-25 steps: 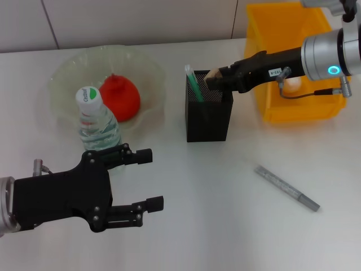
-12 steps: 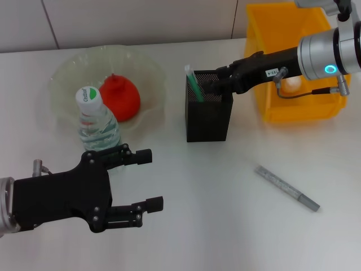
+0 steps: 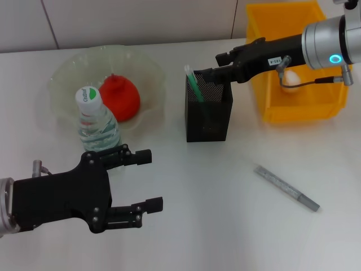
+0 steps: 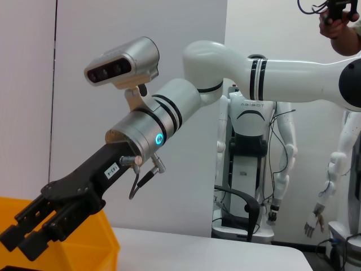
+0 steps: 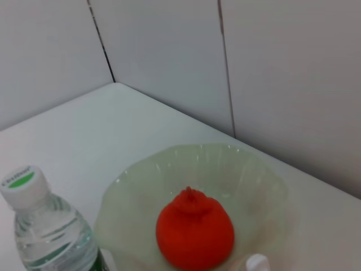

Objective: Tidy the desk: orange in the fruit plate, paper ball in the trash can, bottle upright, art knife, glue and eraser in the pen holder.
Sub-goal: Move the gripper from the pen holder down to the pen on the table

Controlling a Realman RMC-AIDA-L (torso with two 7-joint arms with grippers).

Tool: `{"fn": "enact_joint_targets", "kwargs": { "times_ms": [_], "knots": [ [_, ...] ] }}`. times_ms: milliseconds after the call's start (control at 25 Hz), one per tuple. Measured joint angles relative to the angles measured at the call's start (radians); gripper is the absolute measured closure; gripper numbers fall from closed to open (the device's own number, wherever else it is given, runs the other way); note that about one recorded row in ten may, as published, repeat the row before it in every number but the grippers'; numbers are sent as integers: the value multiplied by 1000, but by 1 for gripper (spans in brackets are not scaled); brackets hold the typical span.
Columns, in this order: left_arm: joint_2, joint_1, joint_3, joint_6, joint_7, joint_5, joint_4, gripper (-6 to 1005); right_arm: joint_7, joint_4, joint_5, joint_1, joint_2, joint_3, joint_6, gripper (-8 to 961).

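White worktop is spreading under pale wall panels. At upper centre the right pincer (image 3: 209,72) is hovering over the pen holder (image 3: 208,110); its jaws are opening. Lower left, the left pincer (image 3: 151,179) is gaping wide beside the upright bottle (image 3: 96,121). The orange (image 3: 119,97) is sitting in the fruit plate (image 3: 67,73), the paper ball (image 3: 292,83) in the trash can (image 3: 307,113). The art knife (image 3: 286,188) is lying lower right: approaching squarely across its barrel seems wise
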Motion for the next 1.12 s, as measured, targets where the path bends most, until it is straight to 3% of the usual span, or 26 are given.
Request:
{"fn": "enact_joint_targets", "kwargs": {
  "times_ms": [400,760,1120],
  "knots": [
    [0,4,0,0,6,0,0,197,20,-154,16,-61,6,-1,-95,224],
    [0,1,0,-3,6,0,0,197,119,-419,17,-231,7,-90,-148,197],
    [0,-4,0,-12,6,0,-3,197,190,-545,10,-332,7,-137,-176,198]
  ]
}}
